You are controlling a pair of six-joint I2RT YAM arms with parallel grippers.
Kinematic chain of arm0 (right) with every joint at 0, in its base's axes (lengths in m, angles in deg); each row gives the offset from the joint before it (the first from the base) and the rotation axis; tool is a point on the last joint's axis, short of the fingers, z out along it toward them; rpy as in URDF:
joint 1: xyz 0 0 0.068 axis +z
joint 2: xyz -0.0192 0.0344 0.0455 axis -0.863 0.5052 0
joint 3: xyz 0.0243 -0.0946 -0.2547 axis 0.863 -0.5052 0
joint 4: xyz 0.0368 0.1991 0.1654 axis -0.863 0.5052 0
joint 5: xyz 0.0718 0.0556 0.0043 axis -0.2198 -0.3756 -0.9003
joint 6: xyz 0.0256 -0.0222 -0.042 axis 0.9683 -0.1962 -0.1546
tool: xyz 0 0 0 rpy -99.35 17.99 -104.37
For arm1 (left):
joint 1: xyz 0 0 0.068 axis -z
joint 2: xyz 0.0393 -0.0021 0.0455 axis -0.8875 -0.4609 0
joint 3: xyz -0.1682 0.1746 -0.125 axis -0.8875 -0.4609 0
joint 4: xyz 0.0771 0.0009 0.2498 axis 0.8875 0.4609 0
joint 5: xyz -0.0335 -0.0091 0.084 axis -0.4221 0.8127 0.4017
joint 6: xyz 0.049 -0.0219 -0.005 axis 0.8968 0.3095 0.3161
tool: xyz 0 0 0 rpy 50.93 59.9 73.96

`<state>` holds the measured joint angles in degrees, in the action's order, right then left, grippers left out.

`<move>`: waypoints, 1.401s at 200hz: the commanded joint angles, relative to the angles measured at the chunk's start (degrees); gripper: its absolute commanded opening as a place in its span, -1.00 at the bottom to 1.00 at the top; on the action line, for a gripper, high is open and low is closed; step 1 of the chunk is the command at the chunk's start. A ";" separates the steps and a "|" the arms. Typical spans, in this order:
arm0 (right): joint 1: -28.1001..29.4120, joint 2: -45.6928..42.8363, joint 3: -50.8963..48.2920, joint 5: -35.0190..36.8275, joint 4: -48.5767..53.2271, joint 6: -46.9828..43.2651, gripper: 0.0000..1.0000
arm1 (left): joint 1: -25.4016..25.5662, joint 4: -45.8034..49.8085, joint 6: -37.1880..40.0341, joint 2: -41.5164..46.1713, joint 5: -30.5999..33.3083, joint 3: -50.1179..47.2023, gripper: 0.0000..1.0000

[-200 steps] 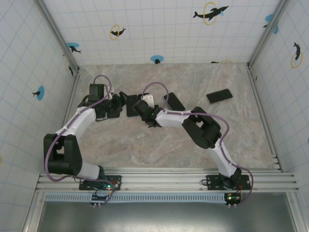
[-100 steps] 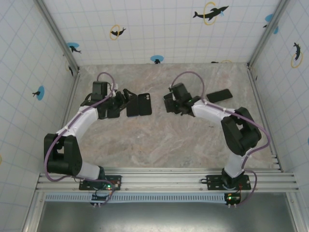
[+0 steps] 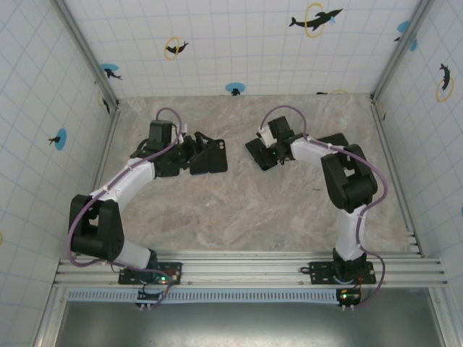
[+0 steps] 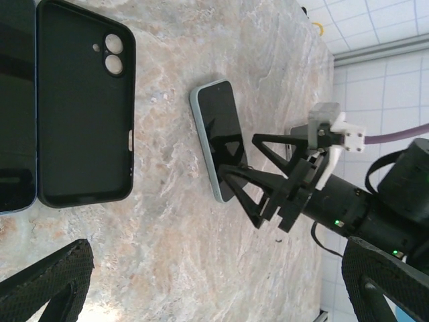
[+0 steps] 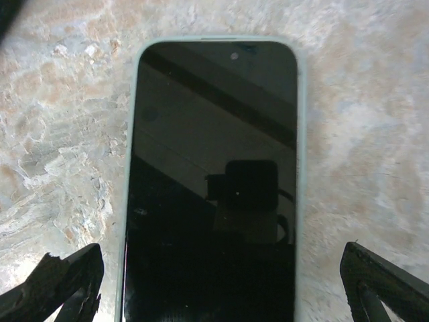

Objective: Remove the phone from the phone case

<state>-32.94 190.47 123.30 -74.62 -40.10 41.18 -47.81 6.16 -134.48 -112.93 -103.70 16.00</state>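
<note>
Hovering the right end effector, jaws just sprung wide, directly over the phone, now lying screen-up on the desk beneath. Holding the left end effector, likewise spread, beside the empty case. Looking essentially finished: phone and case lying apart.

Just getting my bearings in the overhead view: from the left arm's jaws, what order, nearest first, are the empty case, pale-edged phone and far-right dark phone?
1. Empty case, right beside the left jaws.
2. Pale-edged phone, mid-table, by the right jaws.
3. Dark phone, far right, partly behind the right arm.
</note>
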 commanded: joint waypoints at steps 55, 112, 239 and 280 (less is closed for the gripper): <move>1.52 5.28 6.11 4.00 7.55 -3.71 0.76 | 0.37 -0.94 -1.02 -0.22 -0.51 0.37 0.95; 3.27 7.51 6.34 7.35 13.05 -3.84 0.54 | 0.81 -1.21 -1.28 -0.94 -0.98 0.64 0.95; 0.32 -9.99 -4.88 -1.54 -0.71 8.04 -0.23 | 3.61 -4.50 -3.27 -3.02 2.22 1.68 0.94; 0.31 -19.35 -12.25 -10.81 -8.70 16.94 -0.25 | 8.45 -8.10 -5.97 -5.80 6.31 3.99 0.88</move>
<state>-33.02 177.46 113.84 -77.49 -39.34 50.67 -41.80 2.09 -137.89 -117.07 -100.68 17.57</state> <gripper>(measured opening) 0.753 0.950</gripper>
